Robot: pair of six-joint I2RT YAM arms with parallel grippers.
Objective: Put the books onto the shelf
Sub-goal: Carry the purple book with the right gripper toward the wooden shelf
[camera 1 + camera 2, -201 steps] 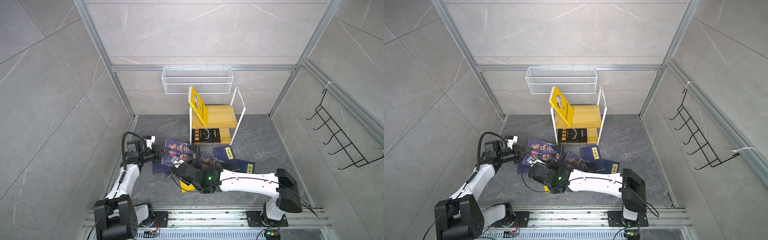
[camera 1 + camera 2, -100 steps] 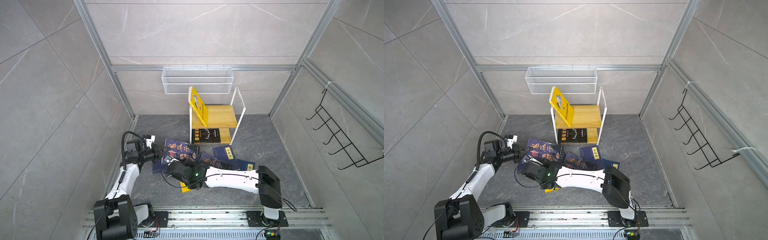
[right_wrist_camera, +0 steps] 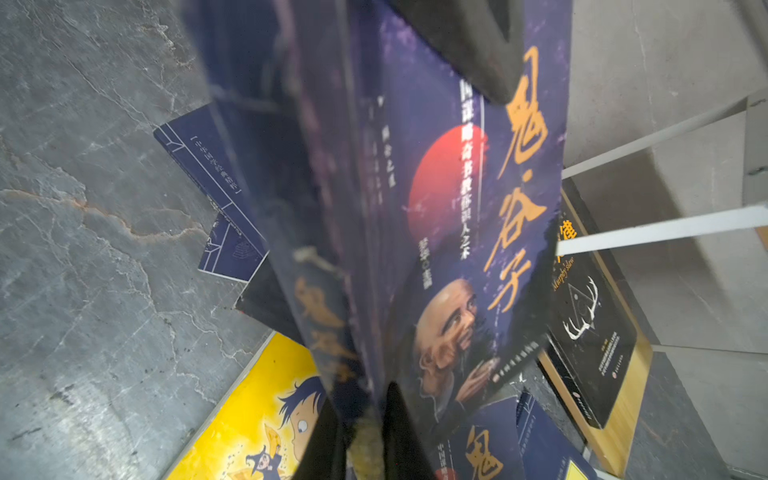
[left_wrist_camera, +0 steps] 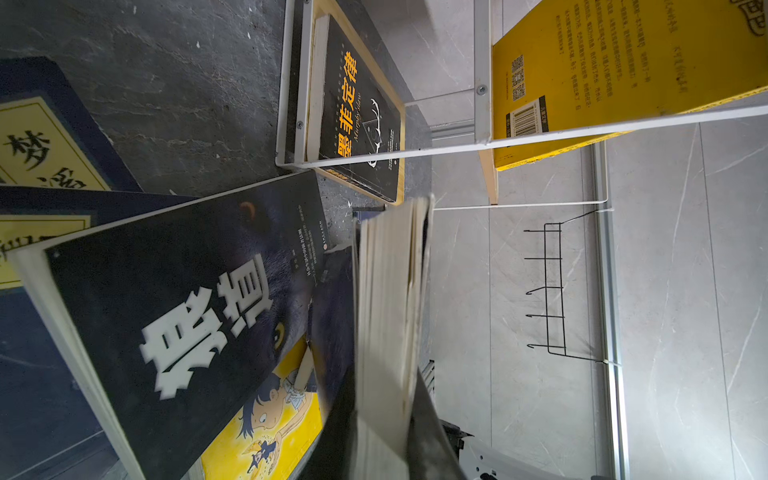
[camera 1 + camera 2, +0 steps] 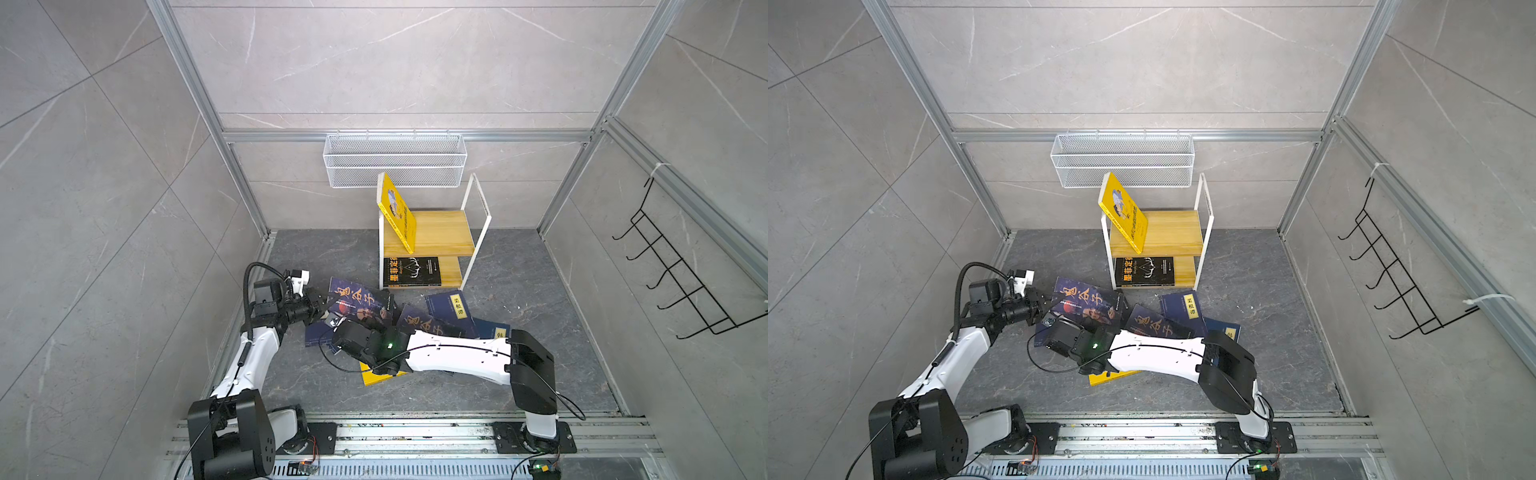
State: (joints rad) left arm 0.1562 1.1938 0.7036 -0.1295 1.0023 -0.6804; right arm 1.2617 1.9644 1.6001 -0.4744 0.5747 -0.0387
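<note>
A dark portrait book [image 5: 359, 301] [image 5: 1086, 301] is tilted up off the floor pile. My left gripper [image 5: 322, 303] [image 4: 384, 415] is shut on its left edge, with the page block [image 4: 388, 311] between the jaws. My right gripper [image 5: 349, 323] [image 3: 365, 415] is shut on the lower edge of the same book [image 3: 449, 216]. The shelf [image 5: 449, 232] [image 5: 1177, 230] stands behind. A yellow book [image 5: 397, 212] leans on its top board and a black book [image 5: 411, 271] lies on the lower one. More books lie on the floor: a second portrait one [image 5: 424, 326], a navy one [image 5: 451, 307] and a yellow cartoon one [image 5: 376, 376].
A white wire basket [image 5: 395, 160] hangs on the back wall above the shelf. A black hook rack [image 5: 673, 274] is on the right wall. Another navy book [image 5: 494, 330] lies by the right arm's elbow. The arms' rail [image 5: 415, 434] runs along the front.
My right arm has reached left to the raised portrait book, and its jaws have closed on the book's lower edge. The left gripper has kept its hold in the same place.
</note>
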